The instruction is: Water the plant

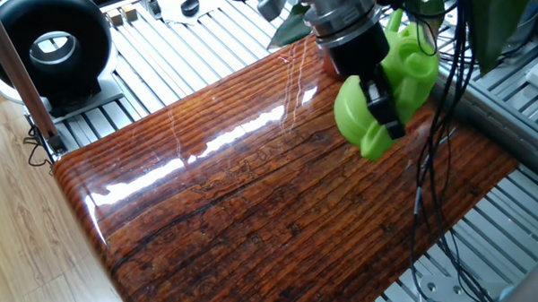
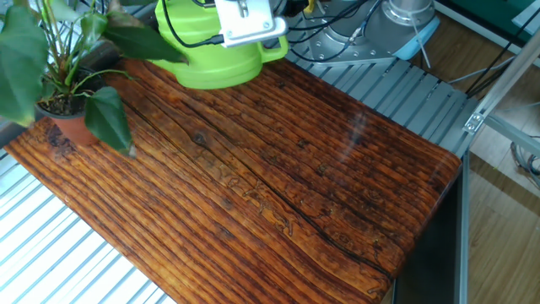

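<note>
Carrying the watering can (image 2: pixel 211 51) in my tool (image 2: pixel 245 24), clamped on its handle so the spout faces the plant (image 2: pixel 63 93), which sits at the desk (image 2: pixel 304 186) corner; can low beside it.

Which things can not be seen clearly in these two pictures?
- Gripper: fingers out of sight in one fixed view, at the top edge of the picture.
- Plant: tops of leaves cut off by the other fixed view's edge; in one fixed view the arm covers the pot.
- Water inside the can: not visible.
</note>
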You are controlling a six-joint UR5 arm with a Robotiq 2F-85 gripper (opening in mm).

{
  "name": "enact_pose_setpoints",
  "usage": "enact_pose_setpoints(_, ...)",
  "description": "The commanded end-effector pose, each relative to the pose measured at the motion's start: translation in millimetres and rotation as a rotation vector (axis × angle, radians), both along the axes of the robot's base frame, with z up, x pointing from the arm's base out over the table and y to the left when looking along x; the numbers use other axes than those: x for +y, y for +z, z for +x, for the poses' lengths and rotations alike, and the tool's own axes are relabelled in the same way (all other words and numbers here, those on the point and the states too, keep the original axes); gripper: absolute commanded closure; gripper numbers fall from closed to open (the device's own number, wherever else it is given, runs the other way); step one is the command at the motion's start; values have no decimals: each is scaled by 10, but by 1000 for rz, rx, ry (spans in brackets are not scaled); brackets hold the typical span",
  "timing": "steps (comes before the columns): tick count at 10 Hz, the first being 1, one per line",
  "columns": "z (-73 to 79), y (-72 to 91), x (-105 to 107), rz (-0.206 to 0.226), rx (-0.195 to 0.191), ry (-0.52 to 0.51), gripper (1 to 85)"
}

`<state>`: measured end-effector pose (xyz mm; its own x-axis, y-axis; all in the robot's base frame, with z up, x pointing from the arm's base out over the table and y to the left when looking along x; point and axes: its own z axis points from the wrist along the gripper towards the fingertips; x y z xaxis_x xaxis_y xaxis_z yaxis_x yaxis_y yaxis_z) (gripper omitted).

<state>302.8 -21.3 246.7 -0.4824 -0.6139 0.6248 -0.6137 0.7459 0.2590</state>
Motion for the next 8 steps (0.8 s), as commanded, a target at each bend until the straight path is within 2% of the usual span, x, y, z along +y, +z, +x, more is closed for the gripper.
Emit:
enact_pose_setpoints(1,-30,35,13,-14,11,-23,843)
enact_pose_setpoints(2,-21,36,-13,-26,6,-21,843)
enact_pose_setpoints(4,14,-4,19,-9,-12,-21,843)
enact_pose_setpoints(5,4,-1,33,-3,-7,-23,843)
enact_pose_setpoints(6,-33,34,22,-12,11,-26,843)
enact_pose_setpoints(7,-76,97,-42,-42,36,-21,843)
enact_pose_setpoints(8,-100,121,-46,-45,48,-22,843)
